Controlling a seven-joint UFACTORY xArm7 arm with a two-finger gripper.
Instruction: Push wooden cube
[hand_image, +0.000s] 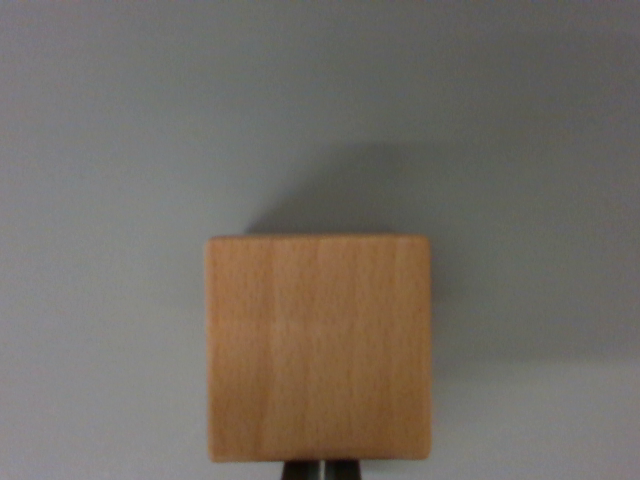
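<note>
A light wooden cube (319, 347) fills the lower middle of the wrist view, resting on a plain grey surface (120, 150). At the bottom edge, just below the cube's near side, the dark tips of my gripper (321, 470) peek into view. Only a thin pale line separates the two fingertips (302, 471), so they stand together with nothing between them. The tips sit right against the cube's near face; whether they touch it I cannot tell.
The cube casts a soft shadow (350, 190) on the grey surface beyond it, toward the wrist view's top and right. Nothing else shows on the surface.
</note>
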